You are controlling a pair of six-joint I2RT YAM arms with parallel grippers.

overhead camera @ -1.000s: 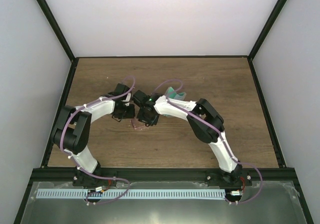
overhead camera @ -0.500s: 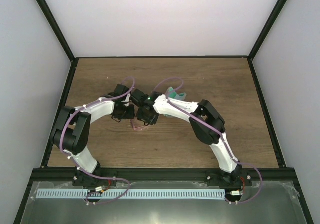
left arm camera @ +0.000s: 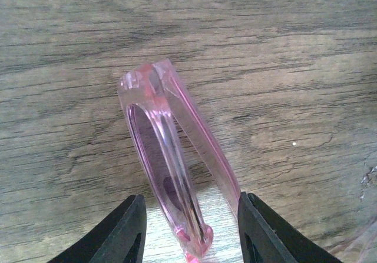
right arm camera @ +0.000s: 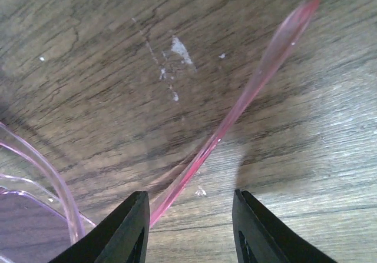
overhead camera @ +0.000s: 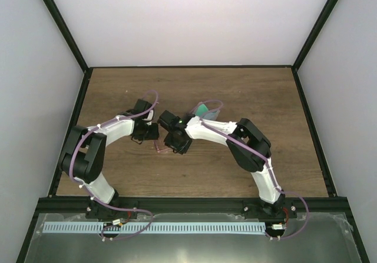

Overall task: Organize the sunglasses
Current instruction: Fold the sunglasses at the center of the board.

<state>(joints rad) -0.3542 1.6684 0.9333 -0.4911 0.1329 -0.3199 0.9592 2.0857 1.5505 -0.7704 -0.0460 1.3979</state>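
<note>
While both arms crowd together at the middle of the table [overhead camera: 265,98], the sunglasses [overhead camera: 160,147] sit low between them, a small pink shape just near of the left gripper [overhead camera: 147,136] and just left of the right gripper [overhead camera: 179,145]. By my reading, this is the folding step: one side steadies the frame while the other works on a temple. On the left wrist view, the pink frame [left arm camera: 177,157] runs up on edge between the fingers of the left gripper [left arm camera: 191,199], filling most of the gap and meeting one finger. A sliver of daylight shows by the other finger, and the contact is cut off at the bottom edge, so I cannot tell if that is a true clamp. The right wrist shows the right gripper [right arm camera: 187,195] with jaws well apart, straddling a thin temple arm [right arm camera: 235,116] that juts out above its own shadow. The next move, I'd judge, calls for nudging that temple in toward the lenses without twisting the frame. From above, the glasses are mostly masked by the wrists, and a teal object [overhead camera: 203,108] peeks out behind the right arm, too covered to identify.
</note>
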